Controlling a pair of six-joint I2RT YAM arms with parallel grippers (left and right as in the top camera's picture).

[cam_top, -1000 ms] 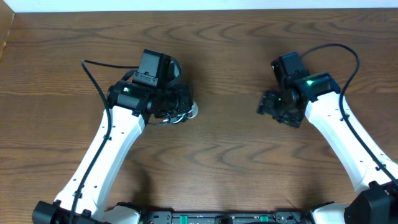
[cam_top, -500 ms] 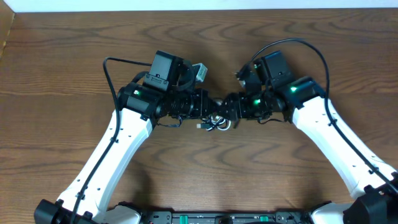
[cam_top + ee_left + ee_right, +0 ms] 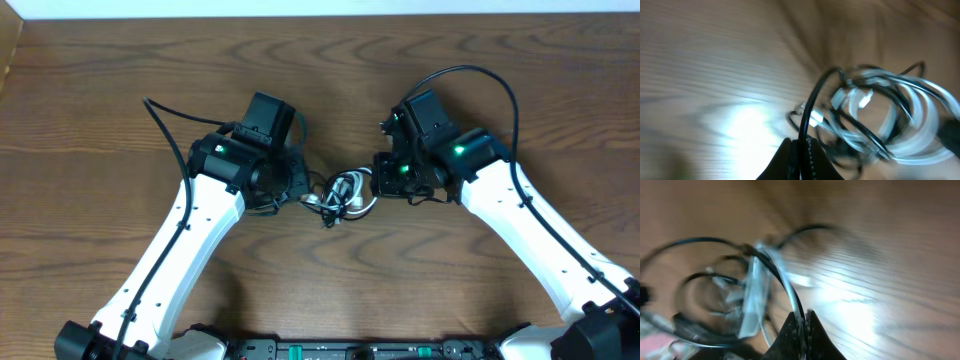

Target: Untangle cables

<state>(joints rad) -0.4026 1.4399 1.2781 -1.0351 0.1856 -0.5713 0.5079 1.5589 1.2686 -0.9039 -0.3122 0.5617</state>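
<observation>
The cables (image 3: 343, 193) form one small knotted bundle of black and white loops, hanging between my two grippers at the table's middle. My left gripper (image 3: 303, 190) holds its left side. In the left wrist view the left gripper (image 3: 801, 143) is shut on a black strand, and the blurred bundle (image 3: 885, 115) lies just beyond it. My right gripper (image 3: 377, 186) holds the right side. In the right wrist view the right gripper (image 3: 805, 314) is shut on a thin strand that runs up into the bundle (image 3: 735, 295). Both wrist views are motion-blurred.
The dark wooden table (image 3: 330, 290) runs to a pale far edge (image 3: 300, 8). Thick black arm wires (image 3: 160, 120) (image 3: 500, 85) loop above the left arm and above the right arm.
My right arm swung in from the right and its gripper shut on the bundle. My left arm carried the bundle toward the middle, then drew back left.
</observation>
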